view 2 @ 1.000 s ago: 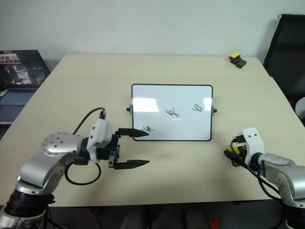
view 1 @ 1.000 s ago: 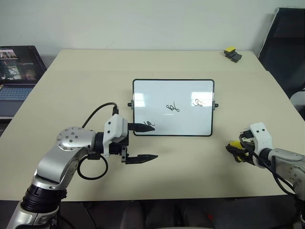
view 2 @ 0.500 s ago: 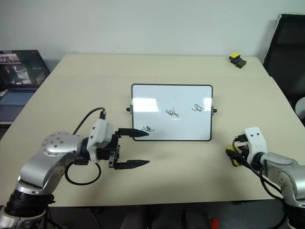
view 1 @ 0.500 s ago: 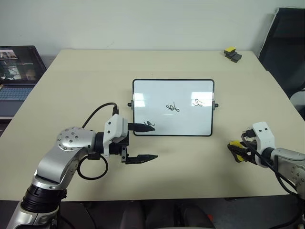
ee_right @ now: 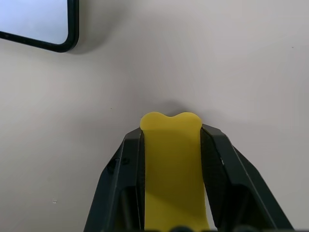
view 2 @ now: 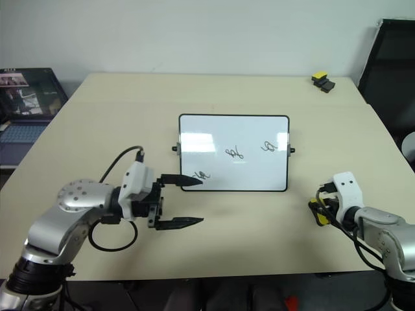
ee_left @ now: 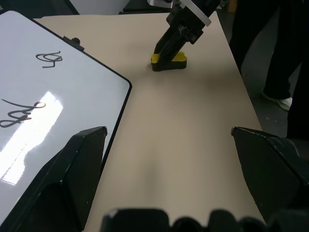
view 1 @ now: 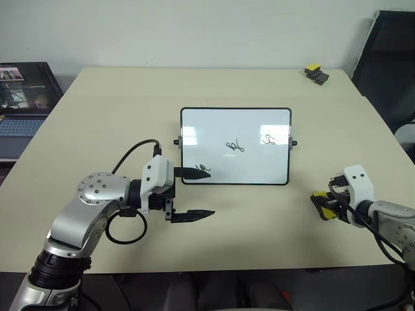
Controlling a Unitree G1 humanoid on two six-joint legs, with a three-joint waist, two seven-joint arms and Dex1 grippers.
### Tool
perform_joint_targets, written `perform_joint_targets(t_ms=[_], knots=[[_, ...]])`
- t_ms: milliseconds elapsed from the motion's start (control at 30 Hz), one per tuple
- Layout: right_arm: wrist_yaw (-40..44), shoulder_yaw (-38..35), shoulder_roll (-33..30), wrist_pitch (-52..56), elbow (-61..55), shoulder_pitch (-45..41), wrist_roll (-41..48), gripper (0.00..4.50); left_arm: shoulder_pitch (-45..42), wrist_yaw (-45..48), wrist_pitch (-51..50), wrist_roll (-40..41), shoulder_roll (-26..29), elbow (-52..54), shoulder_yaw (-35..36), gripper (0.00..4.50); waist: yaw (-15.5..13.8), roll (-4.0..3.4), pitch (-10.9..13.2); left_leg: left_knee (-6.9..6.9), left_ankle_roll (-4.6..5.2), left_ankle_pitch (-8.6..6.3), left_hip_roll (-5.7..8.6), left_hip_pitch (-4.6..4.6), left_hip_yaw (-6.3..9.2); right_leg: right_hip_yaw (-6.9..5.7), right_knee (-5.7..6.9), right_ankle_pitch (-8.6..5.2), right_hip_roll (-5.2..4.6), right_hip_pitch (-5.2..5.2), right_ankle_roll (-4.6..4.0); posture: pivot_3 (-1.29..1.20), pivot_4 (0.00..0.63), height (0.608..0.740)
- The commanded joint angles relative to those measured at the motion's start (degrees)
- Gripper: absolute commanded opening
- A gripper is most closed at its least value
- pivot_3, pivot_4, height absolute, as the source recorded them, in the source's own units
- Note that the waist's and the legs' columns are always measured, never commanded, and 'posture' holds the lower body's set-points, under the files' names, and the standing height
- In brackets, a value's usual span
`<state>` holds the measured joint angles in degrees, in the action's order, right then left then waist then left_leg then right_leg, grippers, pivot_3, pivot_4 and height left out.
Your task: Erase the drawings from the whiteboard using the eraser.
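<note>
Eraser lay on the table right of the whiteboard, clamped by the right gripper. Left gripper, jaws spread, hovered at the whiteboard's near-left corner.

We see a small rectangular white board with a thin black frame, bearing three thin black looping marker scribbles and pale glare patches. It lies on a plain beige matte tabletop. A small bright yellow oblong eraser block sits between the two black fingers of the right gripper, whose housing is white. The left gripper likewise has black fingers on a white-and-silver arm. At the far corner rests a yellow-topped black blocky object.
</note>
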<state>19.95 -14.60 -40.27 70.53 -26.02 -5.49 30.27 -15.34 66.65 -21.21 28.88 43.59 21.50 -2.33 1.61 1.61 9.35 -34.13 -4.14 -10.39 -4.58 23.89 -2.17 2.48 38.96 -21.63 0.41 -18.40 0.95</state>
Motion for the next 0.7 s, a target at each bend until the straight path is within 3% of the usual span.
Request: perform_joint_targets(t_ms=[33,167,333,500,700], knots=[[0.2,-1.1,0.1,-1.7,-4.3,-1.3,0.2,1.23,0.1,-1.6,-0.3,0.6,-0.1,0.9,1.5,4.5,0.0,-0.01,0.0,0.0,0.0,0.0,0.0,0.0,0.0,0.0,0.0,0.0,0.0,0.0,0.0,0.0,0.15,0.74],[-1.0,-1.5,2.7,-2.3,-7.6,-3.1,1.1,1.23,1.6,-4.4,-1.2,1.0,-0.1,2.5,3.2,4.5,0.1,-0.01,0.0,0.0,0.0,0.0,-0.01,0.0,0.02,0.0,0.0,-0.01,0.0,0.0,0.02,0.0,0.15,0.74],[-2.0,-0.5,7.5,-3.2,-15.9,-6.2,3.6,1.23,7.5,-12.3,-3.5,1.8,-0.5,6.2,10.6,4.5,0.2,0.0,0.0,0.06,0.0,0.0,-0.03,0.03,0.17,0.04,0.01,-0.01,0.0,-0.08,0.01,0.0,0.15,0.74],[-2.2,5.9,8.9,-9.0,-17.4,-10.6,0.7,1.23,9.3,-20.6,-1.4,-1.1,-3.1,5.6,16.0,4.5,0.2,0.04,0.0,0.04,0.0,0.0,-0.03,0.02,0.21,0.02,0.02,-0.01,-0.02,-0.07,0.01,0.0,0.15,0.74],[1.3,15.1,7.7,-20.5,-15.4,-16.1,-5.2,1.2,14.0,-18.6,-1.2,-0.7,-0.7,4.8,19.0,4.5,0.2,0.04,0.1,0.06,-0.01,0.0,-0.04,0.02,0.2,0.05,0.02,0.01,-0.02,-0.11,-0.02,0.0,0.15,0.74]])
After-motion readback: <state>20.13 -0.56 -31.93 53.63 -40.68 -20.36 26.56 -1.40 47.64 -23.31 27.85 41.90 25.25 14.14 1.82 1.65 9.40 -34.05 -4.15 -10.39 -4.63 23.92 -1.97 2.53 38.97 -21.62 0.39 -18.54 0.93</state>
